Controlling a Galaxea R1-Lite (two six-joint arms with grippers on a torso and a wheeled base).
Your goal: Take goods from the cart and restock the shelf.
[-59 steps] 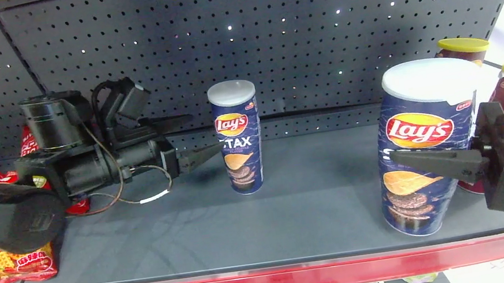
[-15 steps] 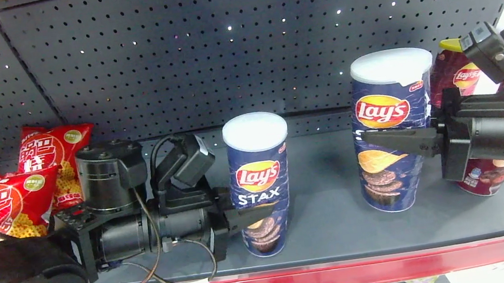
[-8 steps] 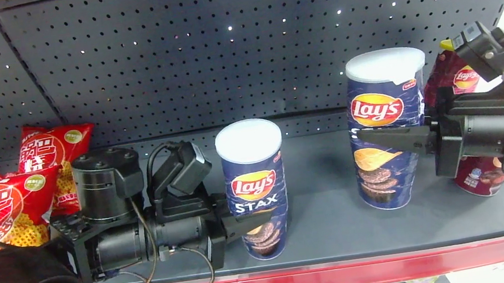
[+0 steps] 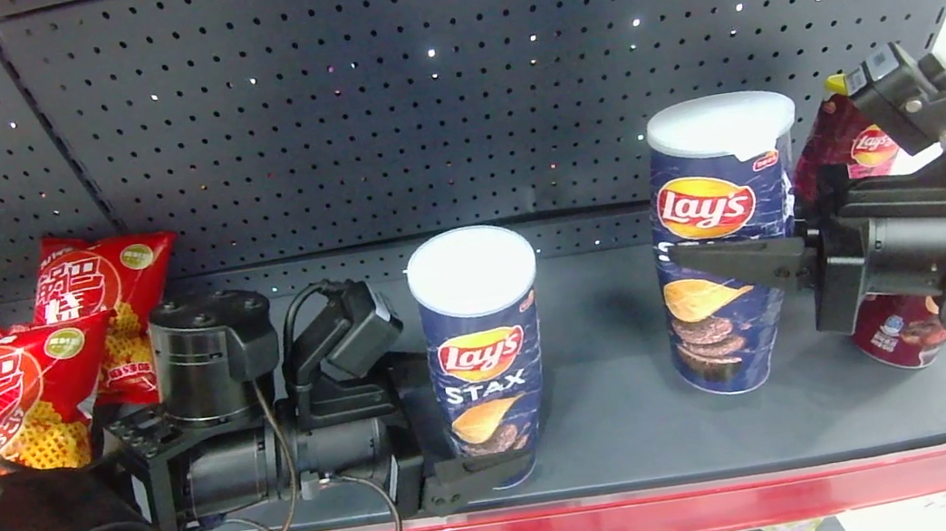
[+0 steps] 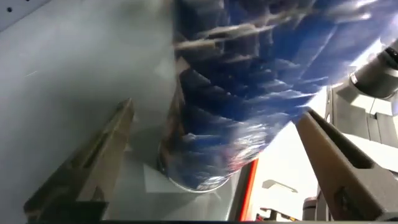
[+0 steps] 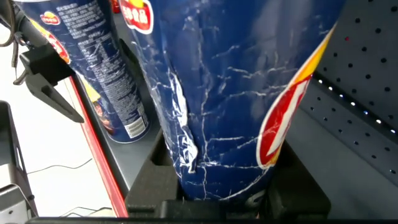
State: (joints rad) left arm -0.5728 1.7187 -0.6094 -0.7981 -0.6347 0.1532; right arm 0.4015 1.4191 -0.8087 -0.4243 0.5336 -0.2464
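Placing two chip cans on the shelf (image 4: 622, 429).
My left gripper (image 5: 216, 113) is spread wide, jaws clear of the left can (image 4: 486, 364), which stands upright near the front edge. My right gripper (image 4: 696, 259) is clamped on the right can (image 4: 718, 215). Next, I judge: back the left straight out, seat the right can, then open.

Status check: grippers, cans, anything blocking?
Left gripper open, straddling left chips can near shelf front edge. Right gripper shut on right chips can, upright. Red can close behind right gripper.
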